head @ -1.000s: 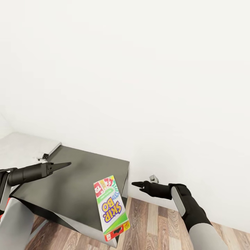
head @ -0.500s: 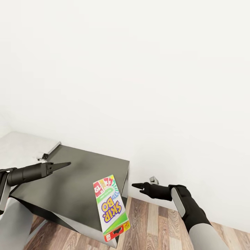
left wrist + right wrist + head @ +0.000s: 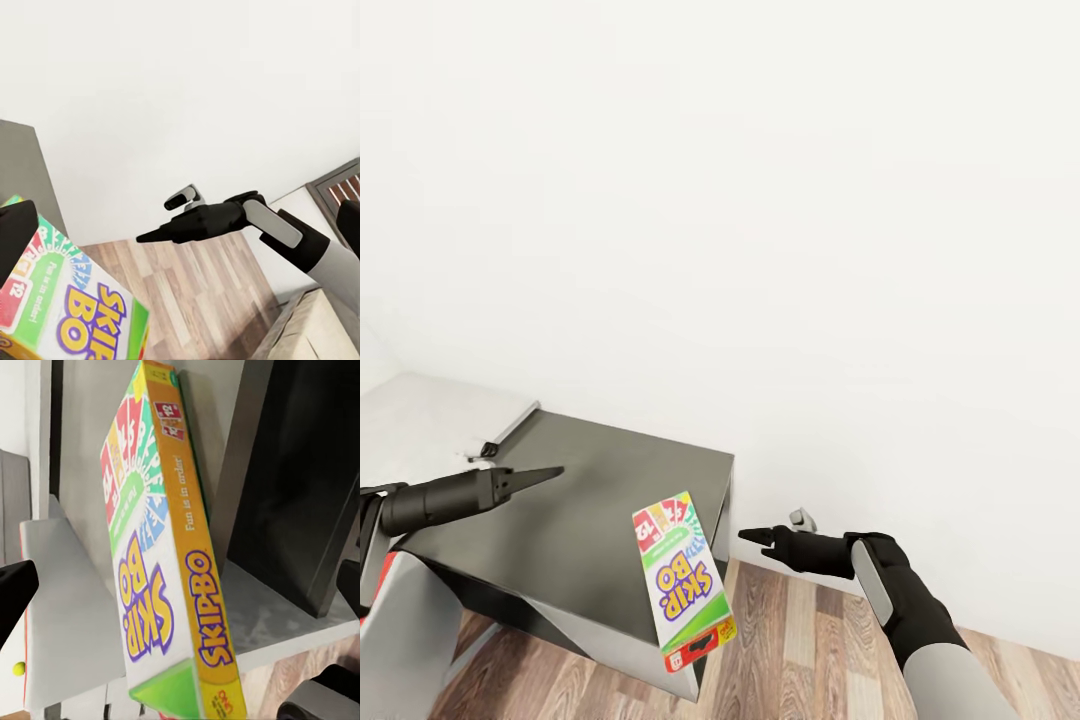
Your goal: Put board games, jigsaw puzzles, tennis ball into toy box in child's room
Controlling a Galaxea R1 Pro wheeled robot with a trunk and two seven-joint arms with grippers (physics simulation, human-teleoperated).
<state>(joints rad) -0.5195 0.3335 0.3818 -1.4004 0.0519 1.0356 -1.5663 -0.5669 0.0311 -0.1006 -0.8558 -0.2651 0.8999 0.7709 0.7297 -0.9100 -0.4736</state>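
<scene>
A white-green-purple SKIP-BO board game point(image 3: 683, 580) lies flat on the near right corner of the table's dark grey top point(image 3: 590, 500), its near end hanging over the edge. My right gripper point(image 3: 745, 535) hovers just right of the box, off the table's side, pointing at it. My left gripper point(image 3: 555, 470) hangs over the left part of the dark top, well clear of the box. In each wrist view the fingers point(image 3: 15, 236) point(image 3: 13, 592) stand far apart with nothing between them. The right wrist view shows the box point(image 3: 161, 570) edge-on; the left wrist view shows the box point(image 3: 75, 315) and the right gripper point(image 3: 142, 238).
A bare white wall rises right behind the table. Wood-plank floor point(image 3: 810, 640) lies to the right of it and below. The light grey top point(image 3: 420, 410) joins on at the far left. A beige bed corner point(image 3: 307, 330) shows beyond my right arm.
The whole picture has shifted a little, so the table and box sit slightly higher in view. Both arms hold the same pose and the box lies where it was.
</scene>
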